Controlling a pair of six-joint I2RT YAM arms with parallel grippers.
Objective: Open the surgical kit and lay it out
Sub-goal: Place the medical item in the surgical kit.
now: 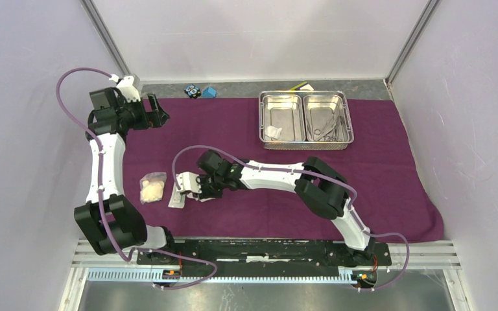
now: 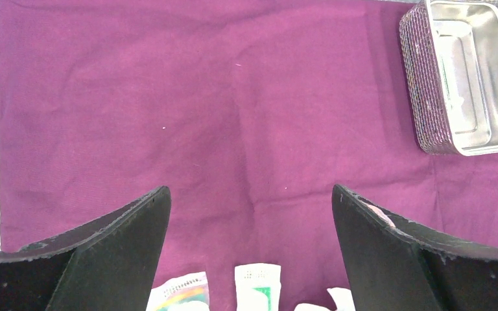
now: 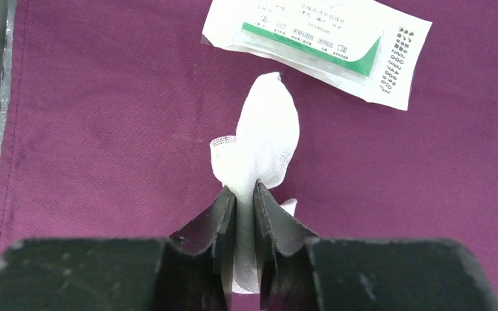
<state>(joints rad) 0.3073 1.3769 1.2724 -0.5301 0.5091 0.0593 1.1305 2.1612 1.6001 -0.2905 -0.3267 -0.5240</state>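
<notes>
The dark-purple cloth wrap (image 1: 376,175) lies spread open on the table. The steel two-compartment tray (image 1: 305,97) stands at the back right, with a gauze wad (image 1: 272,132) in its left half and steel clamps (image 1: 327,124) in its right half. My right gripper (image 3: 243,188) is shut on a white gauze wad (image 3: 262,136), low over the cloth (image 3: 104,129) next to the flat white packet (image 3: 318,42). In the top view this gripper (image 1: 189,188) is left of centre, beside the packet (image 1: 177,199). My left gripper (image 1: 159,111) hangs open and empty over the cloth's back left; its fingers (image 2: 117,246) are wide apart.
A clear pouch with pale contents (image 1: 152,188) lies left of the white packet. Small blue and black blocks (image 1: 201,91) sit behind the cloth's far edge, and a yellow item (image 1: 298,85) behind the tray. The tray also shows in the left wrist view (image 2: 428,97).
</notes>
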